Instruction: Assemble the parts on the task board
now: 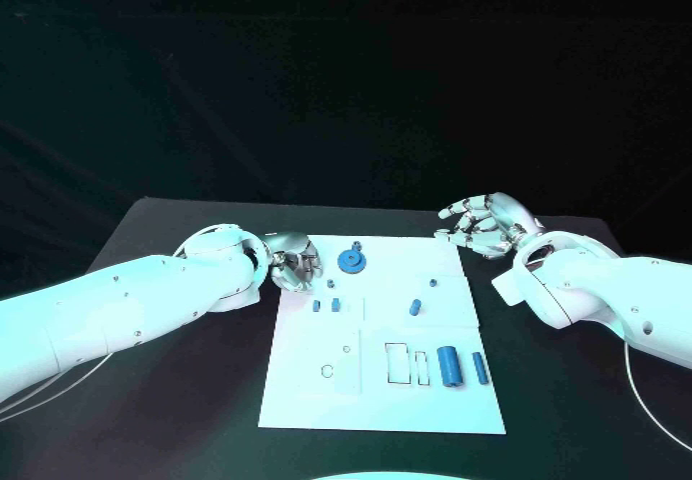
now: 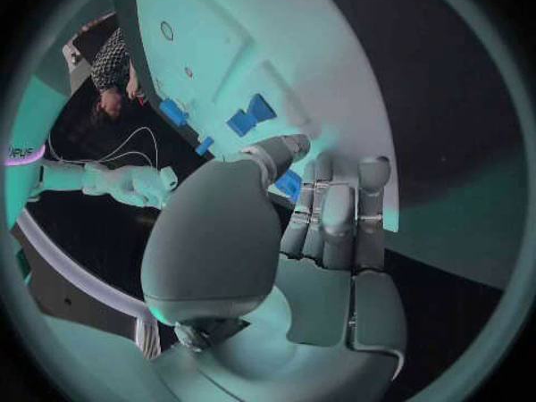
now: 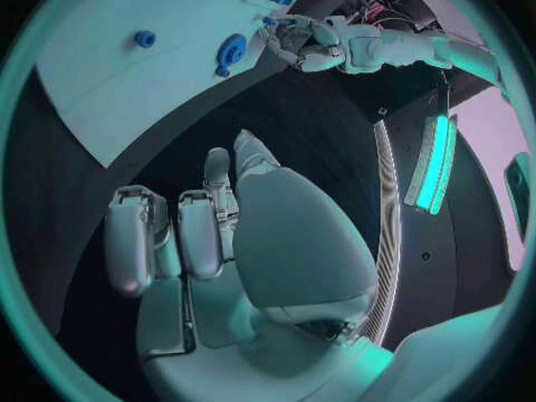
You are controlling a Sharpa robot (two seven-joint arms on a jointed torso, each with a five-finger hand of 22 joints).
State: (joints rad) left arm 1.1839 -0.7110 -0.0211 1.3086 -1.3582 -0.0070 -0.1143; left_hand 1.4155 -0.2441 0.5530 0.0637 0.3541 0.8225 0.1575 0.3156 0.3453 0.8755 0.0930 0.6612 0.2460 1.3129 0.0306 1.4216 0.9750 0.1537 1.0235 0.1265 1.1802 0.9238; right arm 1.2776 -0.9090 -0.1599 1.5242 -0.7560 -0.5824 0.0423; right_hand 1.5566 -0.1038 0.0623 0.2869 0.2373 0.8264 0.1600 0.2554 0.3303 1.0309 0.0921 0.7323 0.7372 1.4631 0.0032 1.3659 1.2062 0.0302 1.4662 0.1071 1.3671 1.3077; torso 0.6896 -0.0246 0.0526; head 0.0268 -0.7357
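The white rectangular task board (image 1: 382, 385) lies in the middle of the black table (image 1: 173, 400), so both hands reach it equally. The left hand (image 1: 293, 262) moves above the board's far left edge, fingers curled in, holding nothing I can see. The blue round gear part (image 1: 352, 262) lies just right of its fingers. The right hand (image 1: 488, 226) hovers beyond the far right corner, fingers spread, empty. 2 blue cylinders (image 1: 463, 367) lie near right.

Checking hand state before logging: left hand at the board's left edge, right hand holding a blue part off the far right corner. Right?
Not quite. The right hand holds nothing; the head view shows its fingers apart. It is off the task board's far right corner, and the left hand is at the left edge.
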